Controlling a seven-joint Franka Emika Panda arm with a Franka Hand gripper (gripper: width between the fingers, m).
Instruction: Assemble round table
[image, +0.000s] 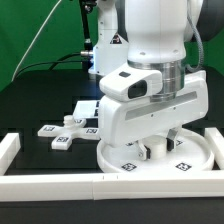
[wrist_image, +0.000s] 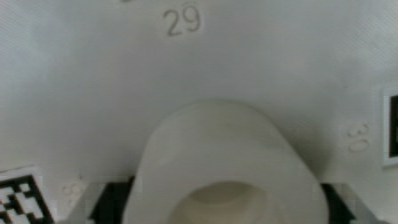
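Step in hand, as judged: seating the short cylinder leg (wrist_image: 210, 150) on the round disc top (image: 196, 158). The hand (image: 152, 150) points straight down over the middle of the top, which lies flat on the black surface (image: 35, 100) just behind the front border rail (image: 60, 186). Wrist view: leg seen end-on, hollow end toward the camera, dark finger pads (wrist_image: 118, 198) close against both sides, so the hand looks closed on the leg. Whether the leg's lower end touches the top: cannot tell. Cross-shaped base (image: 65, 133) lies loose, apart, toward the exterior view's left. Next move probably calls for letting go of the leg, leaving it resting on the top; a tilt risks a crooked seat.
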